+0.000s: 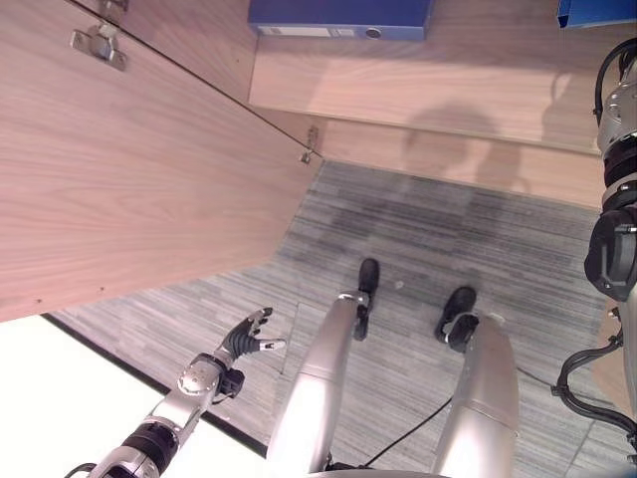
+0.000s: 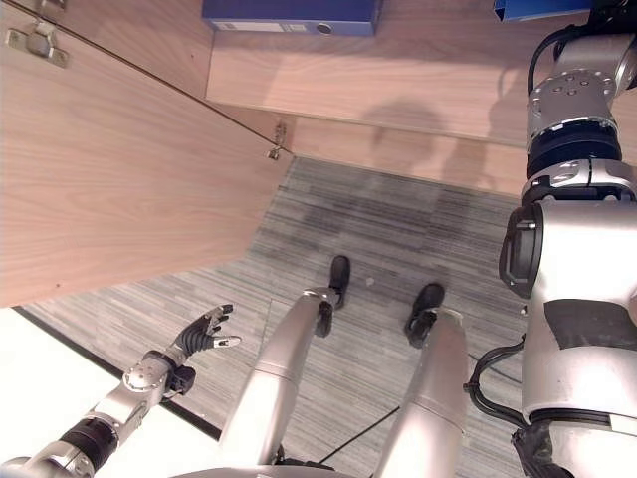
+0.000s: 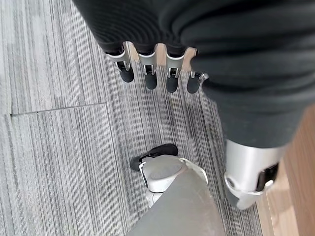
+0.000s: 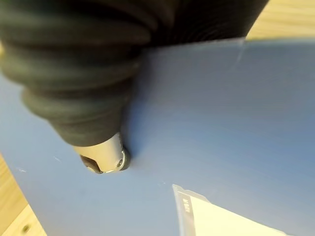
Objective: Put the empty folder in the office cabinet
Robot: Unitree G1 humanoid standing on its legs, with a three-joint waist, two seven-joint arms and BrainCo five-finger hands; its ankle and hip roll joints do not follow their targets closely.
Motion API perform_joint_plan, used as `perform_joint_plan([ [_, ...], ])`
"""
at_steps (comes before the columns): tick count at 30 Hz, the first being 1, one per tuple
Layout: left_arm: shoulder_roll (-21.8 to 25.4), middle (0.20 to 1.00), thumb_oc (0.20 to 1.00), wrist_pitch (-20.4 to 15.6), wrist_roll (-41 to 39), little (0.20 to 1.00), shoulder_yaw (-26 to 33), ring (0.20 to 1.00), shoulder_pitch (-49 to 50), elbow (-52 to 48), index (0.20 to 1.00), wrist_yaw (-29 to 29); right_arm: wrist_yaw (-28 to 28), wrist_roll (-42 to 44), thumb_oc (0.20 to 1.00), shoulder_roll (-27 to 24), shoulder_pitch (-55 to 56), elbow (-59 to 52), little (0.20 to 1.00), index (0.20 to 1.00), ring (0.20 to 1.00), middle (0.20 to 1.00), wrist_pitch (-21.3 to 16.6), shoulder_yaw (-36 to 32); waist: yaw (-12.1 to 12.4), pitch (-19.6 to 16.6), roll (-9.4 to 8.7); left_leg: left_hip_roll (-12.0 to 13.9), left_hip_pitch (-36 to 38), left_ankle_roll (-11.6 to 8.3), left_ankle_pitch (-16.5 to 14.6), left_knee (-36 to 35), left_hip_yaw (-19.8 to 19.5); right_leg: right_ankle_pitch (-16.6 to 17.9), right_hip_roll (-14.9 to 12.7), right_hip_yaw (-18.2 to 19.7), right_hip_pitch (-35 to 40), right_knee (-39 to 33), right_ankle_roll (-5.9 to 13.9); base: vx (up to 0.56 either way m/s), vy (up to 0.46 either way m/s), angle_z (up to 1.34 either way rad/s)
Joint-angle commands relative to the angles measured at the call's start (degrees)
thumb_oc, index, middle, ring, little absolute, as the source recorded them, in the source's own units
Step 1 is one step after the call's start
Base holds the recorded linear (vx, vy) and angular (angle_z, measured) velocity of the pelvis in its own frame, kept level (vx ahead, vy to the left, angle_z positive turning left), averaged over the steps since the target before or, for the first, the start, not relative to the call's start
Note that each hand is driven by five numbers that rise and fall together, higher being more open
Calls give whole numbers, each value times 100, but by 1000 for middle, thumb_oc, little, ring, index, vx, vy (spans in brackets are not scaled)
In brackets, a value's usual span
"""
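Hanging low over the grey carpet [image 1: 418, 239], our left hand [image 1: 247, 339] is empty, its fingers [image 3: 147, 73] loosely spread and relaxed, well short of the open wooden cabinet door [image 1: 129, 169]. Beyond that door, a blue folder [image 1: 338, 17] lies flat on the cabinet shelf [image 1: 418, 85]. To its right on that shelf sits a second blue folder [image 4: 221, 113]; our right hand [image 4: 101, 157] touches its cover, though we cannot tell how the fingers are set.
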Motion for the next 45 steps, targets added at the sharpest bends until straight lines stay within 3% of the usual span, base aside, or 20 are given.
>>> perform_joint_plan([
  [1,211,1000,1000,-95,-22,1000,-207,1000,34,6,1000,-47,166,-58,200,-324,-65,-205,200,200,200,200,-17,185,68,-187,-7,55,351,31,-640,-132,-65,-320,139,350,386,-270,876,0,0,0],
  [11,245,1000,1000,-126,-46,1000,-250,1000,-43,-126,1000,-20,123,58,200,-330,113,20,200,200,200,200,64,17,61,-118,88,6,417,38,-532,-403,-11,-261,96,382,407,-365,932,1,2,0],
  [12,243,1000,1000,-126,-46,1000,-241,1000,-41,-129,1000,-16,123,57,250,-318,123,38,250,250,250,250,82,20,63,-111,89,3,430,39,-524,-420,-5,-252,91,378,413,-377,935,0,0,0],
  [13,239,1000,1000,-127,-49,1000,-239,1000,-39,-127,1000,-11,115,35,514,-306,128,68,514,514,514,514,113,37,62,-107,86,3,440,40,-522,-432,-4,-246,94,382,418,-381,932,0,0,0],
  [14,241,1000,1000,-125,-47,1000,-226,1000,-35,-127,1000,2,94,0,1000,-310,130,136,1000,1000,1000,1000,161,56,57,-101,90,0,453,41,-517,-440,6,-237,101,384,420,-378,933,0,0,0],
  [38,264,1000,1000,-146,-74,1000,-80,1000,-34,-88,1000,252,-251,-295,1000,-274,-5,609,1000,1000,1000,1000,586,288,-44,-3,-27,24,598,31,-450,-675,64,-157,170,367,552,-578,907,0,0,0],
  [45,257,1000,1000,-106,40,1000,-89,1000,-109,26,1000,465,-733,-585,1000,-259,253,1227,1000,1000,1000,1000,918,93,-78,18,-75,42,639,28,-450,-721,69,-151,219,352,623,-650,893,2,-5,0],
])
